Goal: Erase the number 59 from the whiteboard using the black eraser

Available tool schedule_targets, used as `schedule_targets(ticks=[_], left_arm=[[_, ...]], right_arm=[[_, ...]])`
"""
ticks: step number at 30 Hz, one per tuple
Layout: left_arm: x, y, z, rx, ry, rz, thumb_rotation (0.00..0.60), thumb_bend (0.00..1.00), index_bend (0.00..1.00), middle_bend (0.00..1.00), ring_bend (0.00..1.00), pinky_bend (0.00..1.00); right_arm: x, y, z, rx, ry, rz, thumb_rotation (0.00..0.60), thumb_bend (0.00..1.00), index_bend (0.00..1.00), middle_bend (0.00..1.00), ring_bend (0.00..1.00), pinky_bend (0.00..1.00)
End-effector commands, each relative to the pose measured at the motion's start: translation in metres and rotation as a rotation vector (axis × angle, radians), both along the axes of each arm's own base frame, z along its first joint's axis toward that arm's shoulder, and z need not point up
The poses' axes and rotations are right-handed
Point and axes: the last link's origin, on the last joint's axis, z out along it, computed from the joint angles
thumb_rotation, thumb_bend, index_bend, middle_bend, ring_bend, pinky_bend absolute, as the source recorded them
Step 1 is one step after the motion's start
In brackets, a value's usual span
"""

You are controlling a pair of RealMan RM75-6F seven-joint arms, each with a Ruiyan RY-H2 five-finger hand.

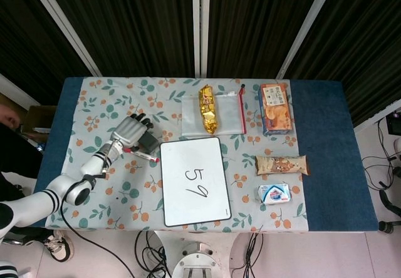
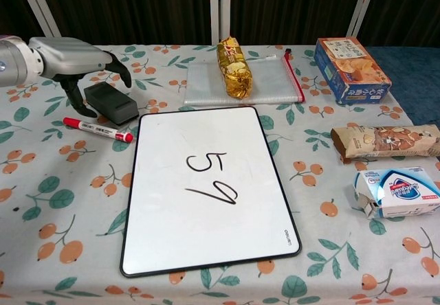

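The whiteboard lies flat at the table's front centre, with "59" written on it in black. The black eraser sits just beyond the board's far left corner. My left hand hovers over the eraser's left end. Its fingers are spread, the thumb hanging down on the near left side and the other fingers arching past the far side. I see no firm hold on the eraser. My right hand is in neither view.
A red marker lies just in front of the eraser. A clear zip pouch with a gold snack pack on it lies behind the board. At the right are a blue box, a snack bar and a soap box.
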Motion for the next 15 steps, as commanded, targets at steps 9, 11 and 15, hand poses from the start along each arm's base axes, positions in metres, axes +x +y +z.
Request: schedule_targets(ticks=[9, 11, 15], left_arm=[[0.0001, -0.0035, -0.0046, -0.002, -0.021, -0.018, 0.600, 0.20, 0.29, 0.24, 0.14, 0.28], [0.0001, -0.0036, -0.0048, -0.004, -0.024, -0.020, 0.600, 0.21, 0.29, 0.24, 0.15, 0.29], [-0.0010, -0.0034, -0.0059, -0.009, -0.017, -0.022, 0.600, 0.24, 0.31, 0.25, 0.17, 0.31]], right_arm=[[-0.0029, -0.0004, -0.0006, 0.001, -0.006, -0.007, 0.600, 0.21, 0.00, 0.00, 0.00, 0.00], [-0.0032, -0.0004, -0.0008, 0.003, -0.005, -0.007, 0.600, 0.21, 0.00, 0.00, 0.00, 0.00], [-0.0032, -0.0003, -0.0017, 0.007, -0.005, -0.008, 0.600, 0.21, 0.00, 0.00, 0.00, 0.00]])
